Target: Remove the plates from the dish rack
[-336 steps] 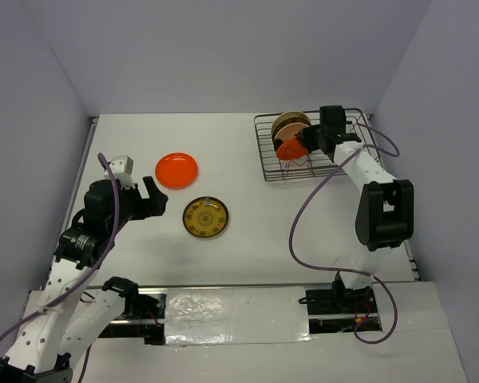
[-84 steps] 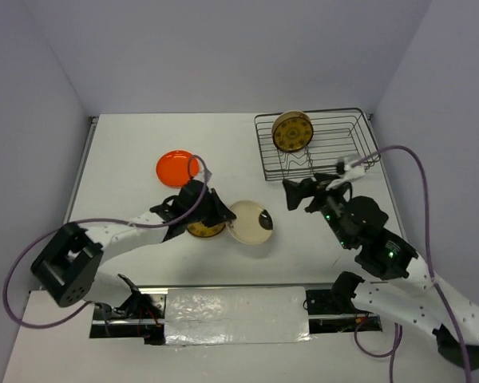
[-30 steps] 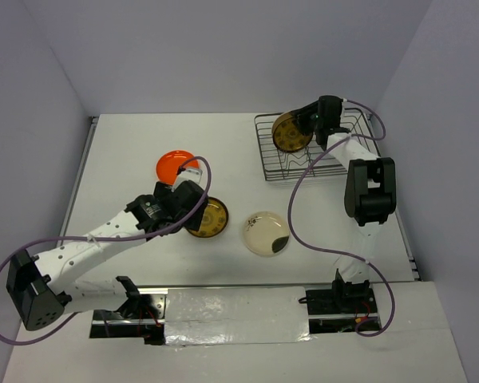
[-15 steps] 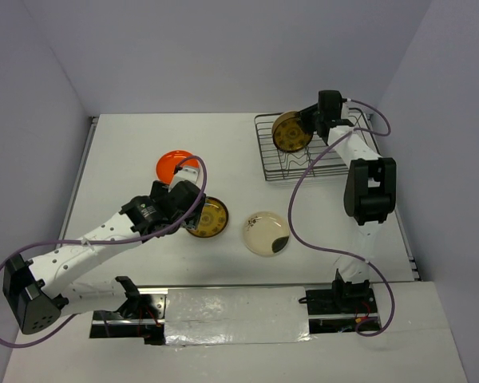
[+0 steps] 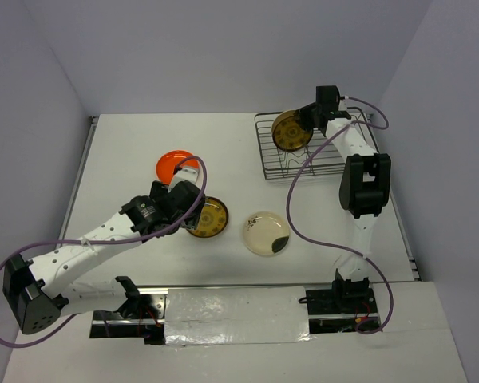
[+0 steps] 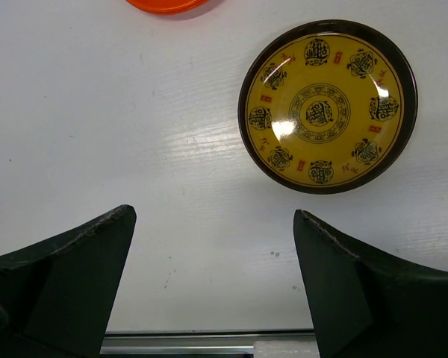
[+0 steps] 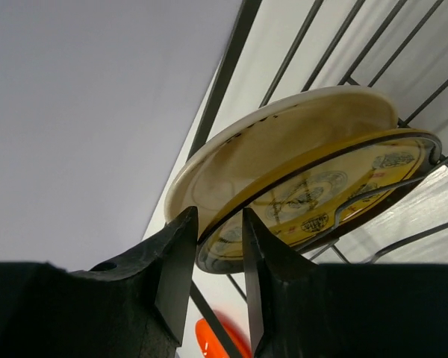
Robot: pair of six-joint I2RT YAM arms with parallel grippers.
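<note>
The dish rack (image 5: 303, 177) stands at the back right. In it a dark brown plate with yellow-gold pattern (image 5: 290, 132) stands on edge, with a cream plate (image 7: 276, 142) right behind it. My right gripper (image 5: 310, 119) is at their top edge. In the right wrist view the gripper (image 7: 216, 218) is nearly closed, its jaws on either side of the brown patterned plate's rim (image 7: 343, 179). On the table lie an orange plate (image 5: 174, 166), a second brown patterned plate (image 5: 208, 218) and a cream plate with a dark patch (image 5: 266, 233). My left gripper (image 6: 213, 224) is open and empty just left of the brown plate (image 6: 327, 106).
The rack wires (image 7: 231, 45) run close round the right gripper's fingers. The side walls of the booth stand at the left and right table edges. The right arm's purple cable (image 5: 299, 199) hangs over the table beside the rack.
My right gripper has shifted slightly back along the rack to the plates' top edge. The left arm has hardly moved over the last half second.
</note>
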